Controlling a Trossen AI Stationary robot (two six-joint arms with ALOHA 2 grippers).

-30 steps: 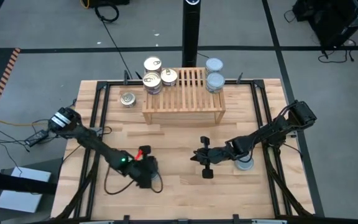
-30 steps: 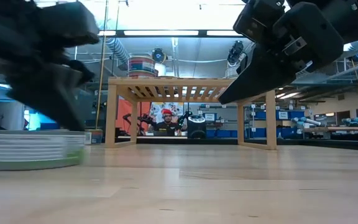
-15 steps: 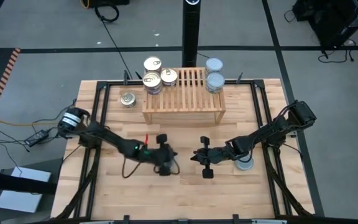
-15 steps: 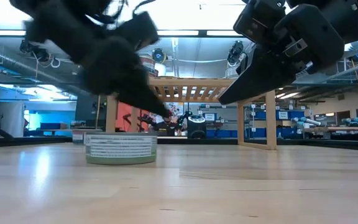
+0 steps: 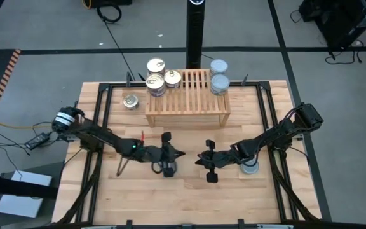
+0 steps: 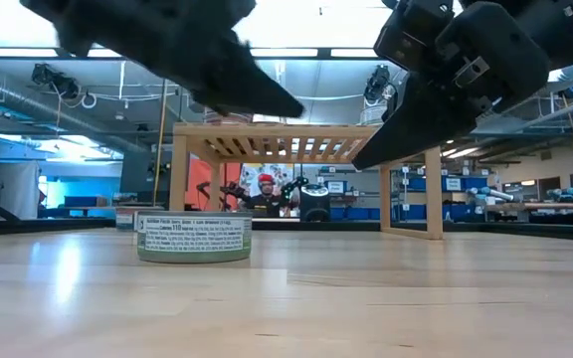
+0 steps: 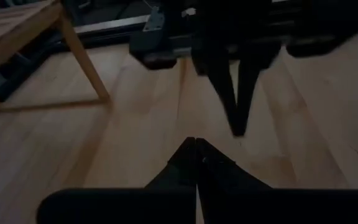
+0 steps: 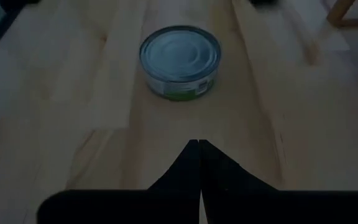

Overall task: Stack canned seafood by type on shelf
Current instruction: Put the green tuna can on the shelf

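left pincer (image 5: 182,153) closed, facing closed right pincer (image 5: 197,158), mid-table

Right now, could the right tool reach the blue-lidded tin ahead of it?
Probably yes: the tin sits on bare tabletop straight ahead of the shut right tool, though the left arm hangs close above.

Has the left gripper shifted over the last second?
Yes. In the high view the left gripper has swung toward the table's middle, ending nearer the shelf and facing the right gripper.
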